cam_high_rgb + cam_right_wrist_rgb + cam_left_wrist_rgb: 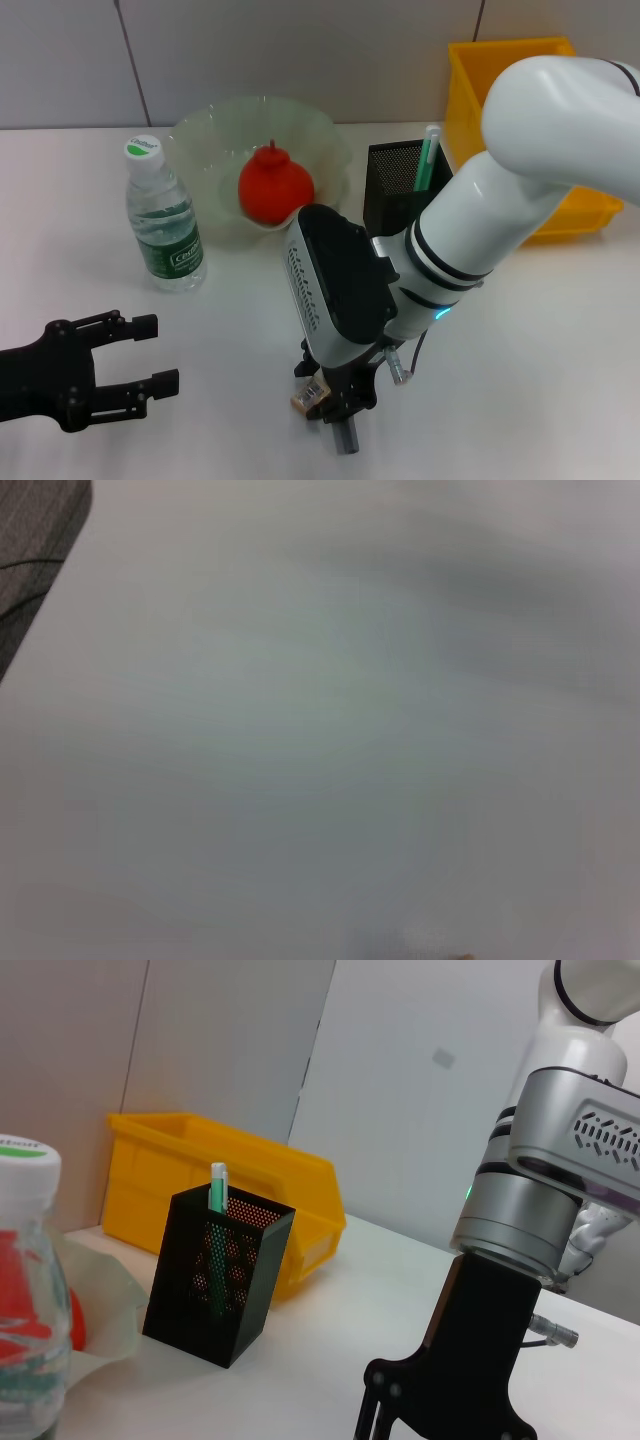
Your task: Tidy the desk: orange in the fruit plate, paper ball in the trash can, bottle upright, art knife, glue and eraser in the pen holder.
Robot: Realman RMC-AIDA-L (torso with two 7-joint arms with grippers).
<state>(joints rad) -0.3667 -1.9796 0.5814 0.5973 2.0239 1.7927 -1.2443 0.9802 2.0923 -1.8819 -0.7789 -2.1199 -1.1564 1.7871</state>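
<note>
Down at the near edge of the worktop (560, 360), the right end effector (325, 400) points at the surface with the eraser (310, 397) apparently between its still-open fingers — the wrist partly hides them. Left end effector (150, 352) rests nearby, fingers apart. Orange (275, 187) sits in the fruit plate (205, 135); bottle (163, 220) stands upright beside it.

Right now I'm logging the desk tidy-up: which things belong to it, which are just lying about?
Job: orange in fruit plate; bottle upright; eraser at right gripper; pen holder; trash can.
Lying about: nothing; left gripper open, idle.
</note>
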